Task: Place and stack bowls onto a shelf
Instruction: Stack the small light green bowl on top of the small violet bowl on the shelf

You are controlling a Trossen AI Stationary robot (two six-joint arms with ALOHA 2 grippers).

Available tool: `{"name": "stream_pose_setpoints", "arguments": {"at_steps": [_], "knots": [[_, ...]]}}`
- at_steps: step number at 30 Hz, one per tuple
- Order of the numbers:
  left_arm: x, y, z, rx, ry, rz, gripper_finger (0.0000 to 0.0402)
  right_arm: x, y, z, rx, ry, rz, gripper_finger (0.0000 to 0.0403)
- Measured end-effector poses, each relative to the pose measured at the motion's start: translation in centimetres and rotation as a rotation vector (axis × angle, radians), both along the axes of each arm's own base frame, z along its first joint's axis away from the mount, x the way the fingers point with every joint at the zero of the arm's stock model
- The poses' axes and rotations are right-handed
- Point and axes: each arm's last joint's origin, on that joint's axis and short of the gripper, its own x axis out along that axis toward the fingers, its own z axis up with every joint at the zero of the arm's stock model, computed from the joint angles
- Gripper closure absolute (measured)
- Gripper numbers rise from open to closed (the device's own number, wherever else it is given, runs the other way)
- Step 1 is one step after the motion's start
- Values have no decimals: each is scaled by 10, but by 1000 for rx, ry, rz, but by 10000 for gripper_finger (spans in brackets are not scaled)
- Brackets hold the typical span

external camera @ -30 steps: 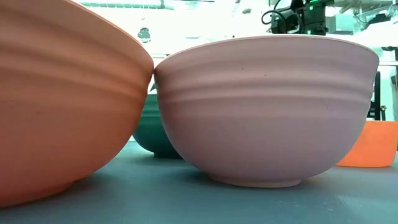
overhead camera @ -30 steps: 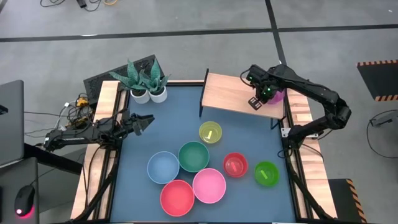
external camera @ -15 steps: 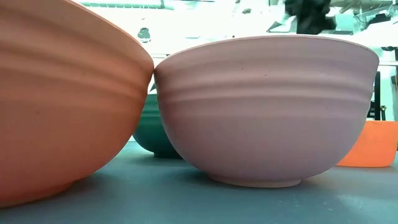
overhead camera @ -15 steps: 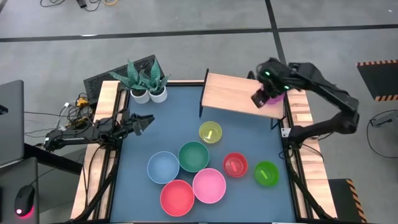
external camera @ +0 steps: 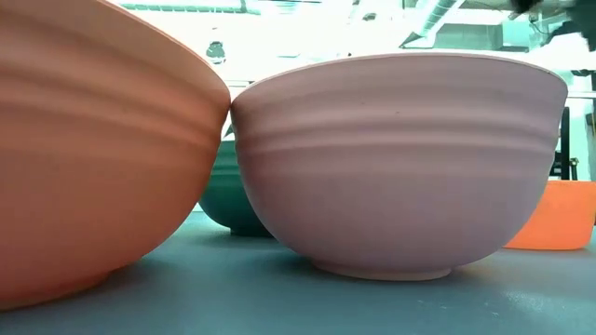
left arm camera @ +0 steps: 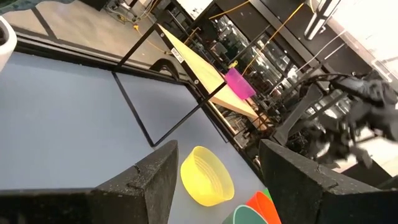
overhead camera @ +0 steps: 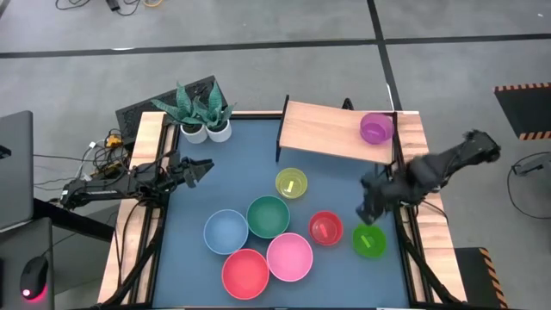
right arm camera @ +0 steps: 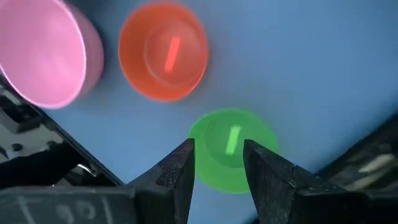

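Two sets of jaws show, both parted and both empty. The right gripper [overhead camera: 372,200] hangs above the desk's [overhead camera: 245,168] right side, its jaws [right arm camera: 217,171] a little apart with the small green bowl [overhead camera: 369,240] seen through the gap, below them and untouched. Just left of that bowl sits the small red bowl [overhead camera: 325,228], and left again the large pink bowl [overhead camera: 289,257], which touches the large red bowl [overhead camera: 244,273] at the near edge. Behind those two stand the dark green bowl [overhead camera: 268,216] and the blue bowl [overhead camera: 225,231], side by side. The yellow bowl [overhead camera: 292,183] sits alone farther back, close in front of the shelf [overhead camera: 323,129]. All of these bowls hold nothing. On the shelf's right end rests the purple bowl [overhead camera: 375,128], upright, the only bowl there. The left gripper [overhead camera: 200,168] waits over the desk's left edge, jaws about half open, pointing toward the yellow bowl. Two white plant pots [overhead camera: 207,129] stand at the far left corner.
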Motion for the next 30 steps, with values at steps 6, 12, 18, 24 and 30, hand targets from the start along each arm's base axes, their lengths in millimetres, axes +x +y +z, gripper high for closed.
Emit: {"name": "stream_pose_setpoints", "arguments": {"at_steps": [6,12,18,24,30], "knots": [[0,0,0,-17,-8,0,193,10,49,-37,-42,34,130,240],[0,0,0,-36,-18,-1,193,23,84,-68,-80,92,203,241],[0,0,0,-41,-21,-1,193,35,105,-92,-78,112,239,241],[0,0,0,-46,-23,-1,193,38,111,-119,-172,236,249,240],[0,0,0,-47,-24,14,193,43,117,-140,-210,286,281,241]]}}
